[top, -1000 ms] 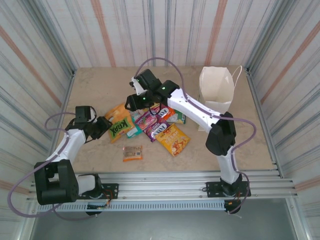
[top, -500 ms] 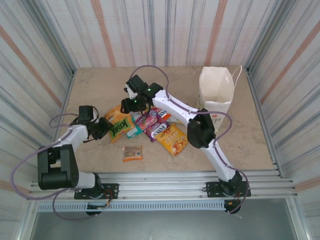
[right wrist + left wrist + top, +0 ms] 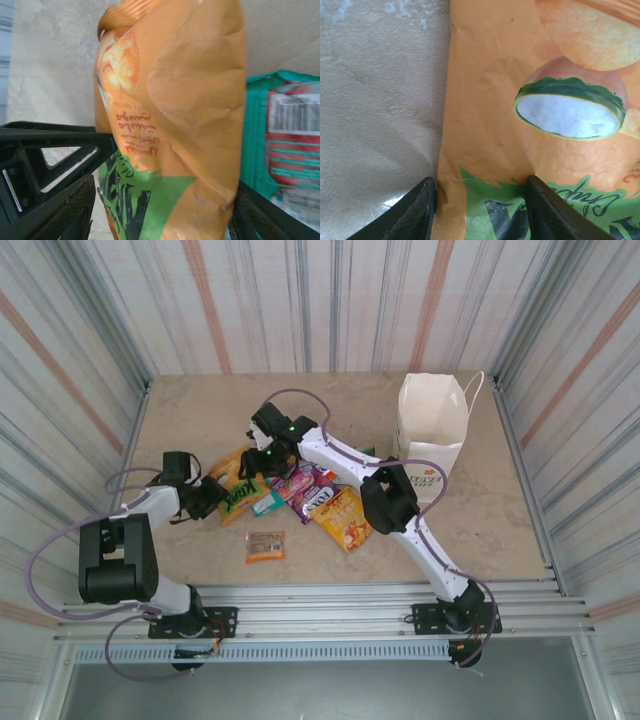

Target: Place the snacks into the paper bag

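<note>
Pickup step: both my claws, left point(image 3: 480, 212) and right point(image 3: 160, 210), sit spread around the orange packet point(image 3: 237, 492), centre-left; next, one pinches, lifts toward the paper bag point(image 3: 432, 430), upper right.

A beige, stone-look tabletop point(image 3: 200, 400) sits boxed in by flat, wallpaper-like walls point(image 3: 330, 300) — pale with rust-red stripes — from 9 through 12 to 3 o'clock; a slotted aluminium rail point(image 3: 330, 600) runs along 6 o'clock.

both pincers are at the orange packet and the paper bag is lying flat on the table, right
Not quite. The paper bag is standing upright with its mouth open, as the top view shows. The rest holds: the left pincer and right pincer are both at the orange packet.
</note>
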